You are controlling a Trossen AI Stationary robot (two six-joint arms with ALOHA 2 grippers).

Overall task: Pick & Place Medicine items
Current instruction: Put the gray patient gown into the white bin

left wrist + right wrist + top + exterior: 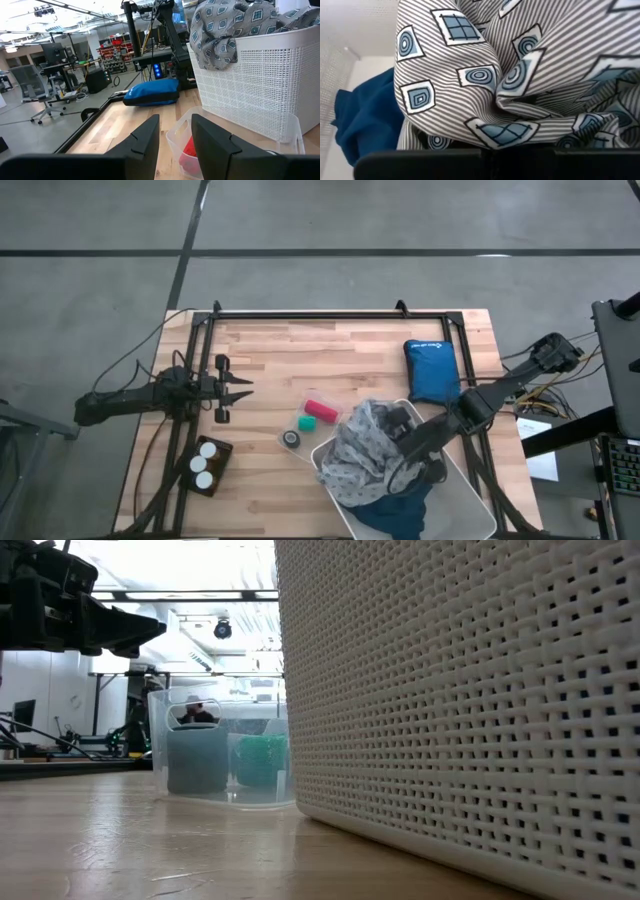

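Right claw [398,448] clamped on grey patterned cloth [362,448] over white basket [470,505], left claw [243,393] apart, well away, three pill bottles [205,464] just beside it on surface [330,345].

— What sits on the wooden table [330,345]?

— A white basket [470,515] under the right claw [405,442]. A blue pouch [432,368] lies behind that claw. A clear tub [310,420] sits between both claws. A dark tray [207,465] holds three white-capped bottles [204,464] beside the left claw [237,391].
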